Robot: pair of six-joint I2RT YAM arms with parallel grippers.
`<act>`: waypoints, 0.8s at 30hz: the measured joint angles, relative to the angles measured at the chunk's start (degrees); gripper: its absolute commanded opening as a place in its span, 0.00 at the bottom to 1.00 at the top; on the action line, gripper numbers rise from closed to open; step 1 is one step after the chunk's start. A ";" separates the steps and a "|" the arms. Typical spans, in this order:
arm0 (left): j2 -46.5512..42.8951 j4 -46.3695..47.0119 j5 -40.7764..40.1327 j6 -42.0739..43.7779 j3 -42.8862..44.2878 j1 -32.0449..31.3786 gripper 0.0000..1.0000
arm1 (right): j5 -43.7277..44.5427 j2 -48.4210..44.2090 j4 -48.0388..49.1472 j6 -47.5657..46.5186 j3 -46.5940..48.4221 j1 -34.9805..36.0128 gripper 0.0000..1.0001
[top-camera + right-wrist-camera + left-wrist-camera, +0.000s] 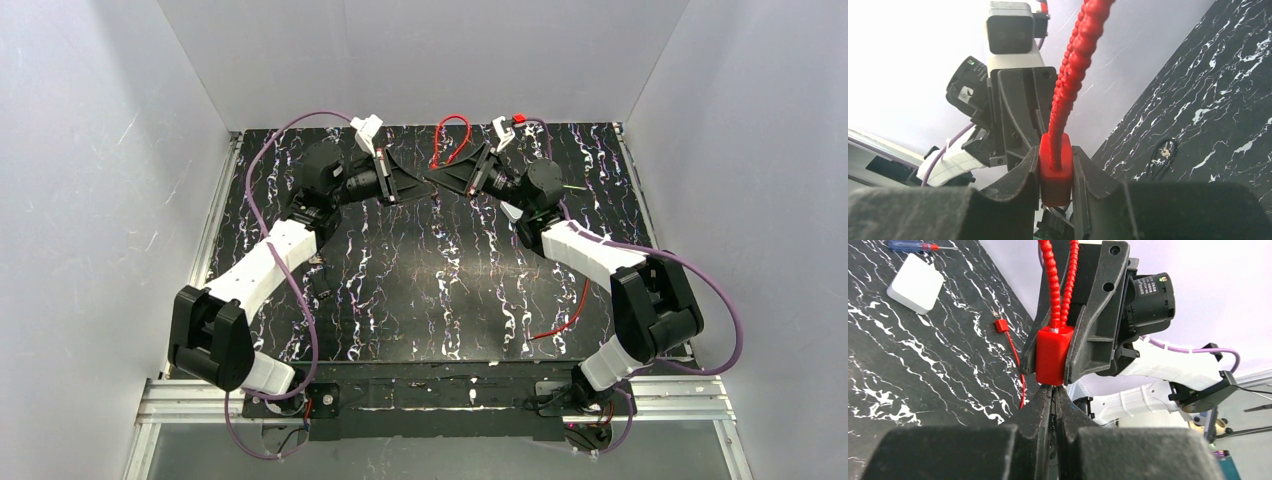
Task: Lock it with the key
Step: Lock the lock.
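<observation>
In the top view the left gripper [418,184] and the right gripper [442,180] meet tip to tip at the far middle of the black marbled table [420,300]. A red cable loop [452,135] rises just above them. A loose red wire [562,322] lies at the lower right.

In the left wrist view a blue-handled screwdriver [913,246] sits at the upper left. A plain white box [915,283] lies just below it, with no writing showing. Toward the middle is a small red tag [1001,325] on a red wire. At centre the right gripper's black fingers [1095,335] clamp the red lock body [1052,354], held off the table with the ribbed cable leaving its top. The left gripper's fingers [1035,407] are drawn together, their tips at the lock body's underside. What sits between them is hidden. At the right, a white printed label [1148,286] on the right arm's motor housing is too small to read.

In the right wrist view a similar label [965,93] at the left is also illegible. At centre the right gripper's jaws squeeze the lock body from both sides.
</observation>
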 measured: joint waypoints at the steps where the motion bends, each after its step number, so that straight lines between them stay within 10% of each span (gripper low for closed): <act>1: -0.01 1.57 0.40 -1.10 -0.87 0.08 0.12 | -0.18 0.00 0.65 0.13 -0.32 0.00 0.01; 24: -2.37 7.33 2.30 -3.08 -4.34 3.31 0.34 | -2.21 -0.44 4.05 -0.39 -1.01 0.66 0.01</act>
